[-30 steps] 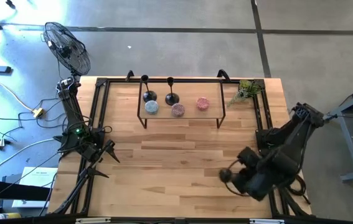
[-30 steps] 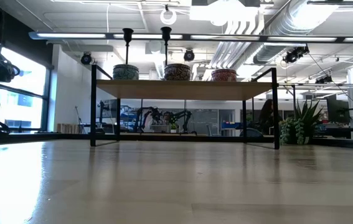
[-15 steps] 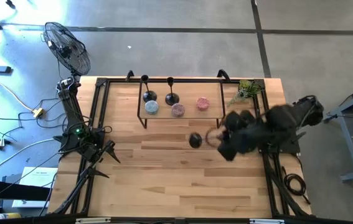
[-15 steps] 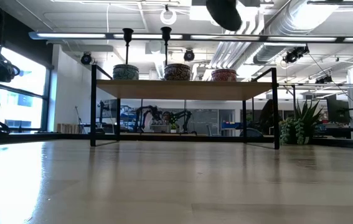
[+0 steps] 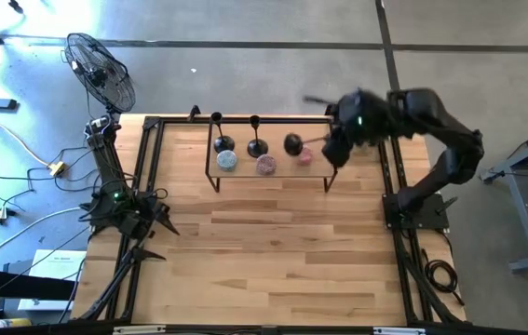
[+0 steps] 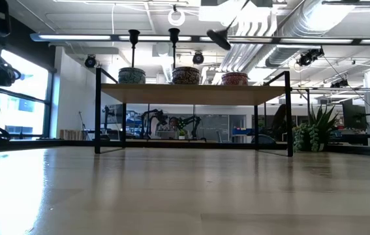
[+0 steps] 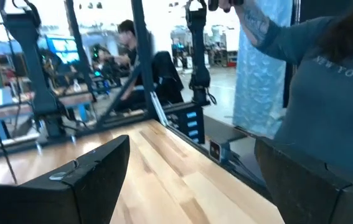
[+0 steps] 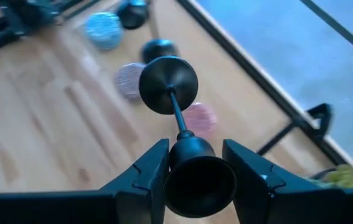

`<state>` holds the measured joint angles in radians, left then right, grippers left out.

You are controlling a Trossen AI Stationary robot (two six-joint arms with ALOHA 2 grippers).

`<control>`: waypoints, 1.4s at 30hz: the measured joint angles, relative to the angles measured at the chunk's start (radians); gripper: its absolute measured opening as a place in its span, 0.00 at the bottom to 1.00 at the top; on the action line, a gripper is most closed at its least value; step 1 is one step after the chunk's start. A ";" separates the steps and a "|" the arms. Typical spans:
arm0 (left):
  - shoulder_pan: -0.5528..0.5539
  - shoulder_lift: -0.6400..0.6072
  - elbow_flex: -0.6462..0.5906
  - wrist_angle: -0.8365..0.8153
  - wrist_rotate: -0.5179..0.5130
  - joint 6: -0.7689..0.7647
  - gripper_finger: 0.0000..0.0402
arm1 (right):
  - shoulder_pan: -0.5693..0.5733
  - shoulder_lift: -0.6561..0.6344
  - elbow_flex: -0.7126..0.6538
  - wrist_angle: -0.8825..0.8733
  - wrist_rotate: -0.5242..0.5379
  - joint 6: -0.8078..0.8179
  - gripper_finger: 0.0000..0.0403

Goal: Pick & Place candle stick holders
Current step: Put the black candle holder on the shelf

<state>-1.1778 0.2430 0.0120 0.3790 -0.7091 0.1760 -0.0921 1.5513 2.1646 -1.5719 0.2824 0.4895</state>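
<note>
Clamped between the two dark, matte fingers of the right gripper: one black candle stick holder, pinched at the small cup end of its thin stem, smooth round domed base pointing away from the wrist. Hung tilted well off upright in the air over the right part of the shelf, close above a pink round pot, clear of the top in the low view. Stood upright on that same shelf, toward its left end, two other candle stick holders of matching shape, with a speckled blue pot and a mauve pot just in front of them. Shelf itself a flat pale board on thin black metal legs, set at the far side of a butcher-block wooden table with long plank seams. Held well above the table near its left edge, the left gripper, broad blunt fingers spread wide on nothing.
</note>
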 joint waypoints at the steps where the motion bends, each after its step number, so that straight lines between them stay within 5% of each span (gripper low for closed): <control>1: 0.000 -0.002 0.000 0.012 -0.003 0.010 0.85 | -0.040 0.000 0.001 0.001 -0.014 -0.030 0.31; 9: 0.076 -0.085 0.000 -0.071 0.005 -0.026 0.85 | -0.266 0.013 0.001 0.026 -0.074 -0.240 0.31; 17: 0.425 -0.163 0.000 -0.209 0.368 -0.176 0.85 | -0.413 0.097 0.001 0.024 -0.164 -0.339 0.31; 24: 0.718 -0.163 0.000 -0.210 0.786 -0.235 0.85 | -0.453 0.183 0.038 0.007 -0.215 -0.388 0.31; 32: 0.926 -0.161 0.000 -0.210 1.000 -0.263 0.85 | -0.453 0.243 0.193 0.005 -0.245 -0.375 0.31; 42: 1.071 -0.160 0.000 -0.215 1.136 -0.260 0.85 | -0.455 0.245 0.136 -0.001 -0.300 -0.336 0.31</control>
<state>-0.1064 0.0826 0.0120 0.1641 0.4271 -0.0837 -0.5471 1.7962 2.3009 -1.5724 -0.0174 0.1531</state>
